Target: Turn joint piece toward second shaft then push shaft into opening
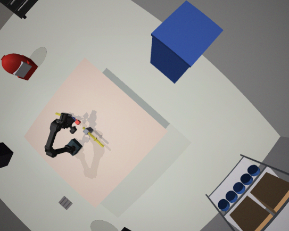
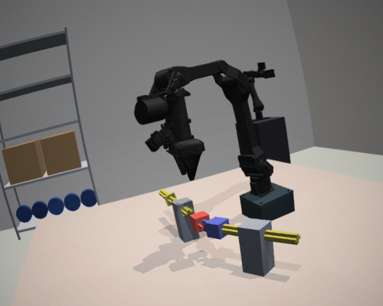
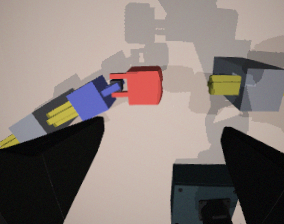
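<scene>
The red square joint piece (image 1: 77,122) (image 2: 199,221) (image 3: 144,86) is hinged to a blue piece (image 2: 217,228) (image 3: 90,97) on the end of the first yellow shaft (image 1: 58,114) (image 2: 281,237) (image 3: 61,114), held in a grey block (image 2: 256,247) (image 3: 28,128). In the wrist view its body lies roughly in line with the second yellow shaft (image 1: 99,141) (image 2: 186,211) (image 3: 225,85), with a gap between them. That shaft runs through the second grey block (image 1: 88,130) (image 2: 183,225) (image 3: 265,90). Its opening is not visible. My gripper (image 2: 188,177) (image 3: 162,128) is open and empty, above the parts and touching nothing.
The robot's base (image 1: 75,147) (image 2: 267,202) (image 3: 203,182) stands on the tabletop (image 1: 129,138) (image 2: 93,261) near both blocks. The second shaft sticks out beyond its block. A shelf rack and a blue cabinet (image 1: 187,33) stand away from the table.
</scene>
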